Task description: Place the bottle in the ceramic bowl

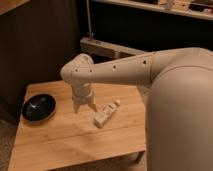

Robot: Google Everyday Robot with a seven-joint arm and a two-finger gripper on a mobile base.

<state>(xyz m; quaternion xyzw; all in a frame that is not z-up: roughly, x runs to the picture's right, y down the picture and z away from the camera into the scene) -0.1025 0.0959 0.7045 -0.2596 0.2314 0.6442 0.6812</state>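
Nothing is completed: the bottle is laid mid-way along the bench, the bowl is set unfilled by the left edge, and the gripper is held between them, spread and empty.

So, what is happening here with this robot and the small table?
A robot arm reaches from the right over a low wooden table. Its gripper points down well above the table top, between the ceramic bowl near the left edge and the bottle. The bottle lies on its side to the right of the gripper, apart from it. Nothing shows inside the bowl, so the bottle is not yet picked up or placed.
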